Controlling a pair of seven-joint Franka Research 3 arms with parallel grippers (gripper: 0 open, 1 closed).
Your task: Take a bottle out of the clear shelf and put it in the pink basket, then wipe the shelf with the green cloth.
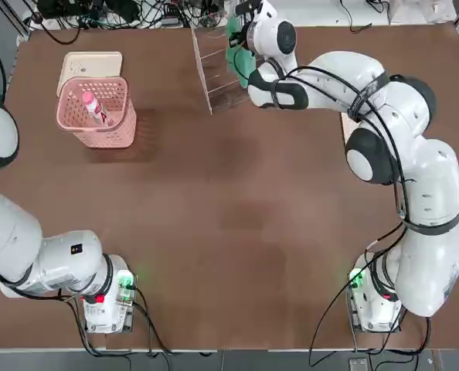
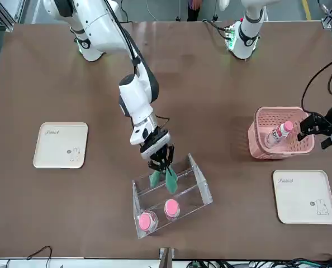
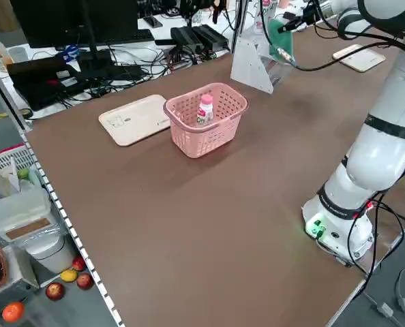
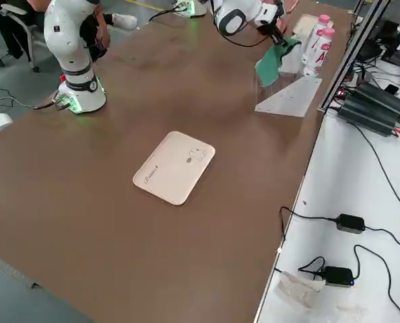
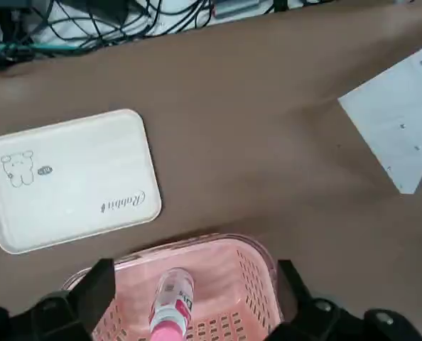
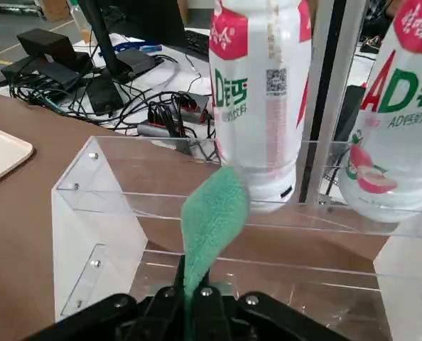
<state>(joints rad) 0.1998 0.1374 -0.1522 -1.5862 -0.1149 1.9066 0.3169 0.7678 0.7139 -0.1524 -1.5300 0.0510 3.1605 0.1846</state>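
Observation:
The bottle (image 1: pixel 95 109) lies tilted inside the pink basket (image 1: pixel 118 130), pink cap toward the rim. High above the basket hangs my left gripper (image 5: pixel 193 275), open and empty, its fingers (image 5: pixel 99 284) spread to either side of the bottle (image 5: pixel 170 311). At the back of the table, my right gripper (image 2: pixel 161 160) is shut on the green cloth (image 2: pixel 164 178), which hangs into the clear shelf (image 2: pixel 198 184). In the right wrist view the green cloth (image 6: pixel 214 217) touches a shelf tier in front of two standing bottles (image 6: pixel 261 92).
Two pink-capped bottles (image 2: pixel 171 208) stand on the shelf's rear tier. One cream tray (image 1: pixel 90 65) lies just behind the basket. A second cream tray (image 2: pixel 61 145) lies on the right arm's side. Cables and equipment run along the table's far edge.

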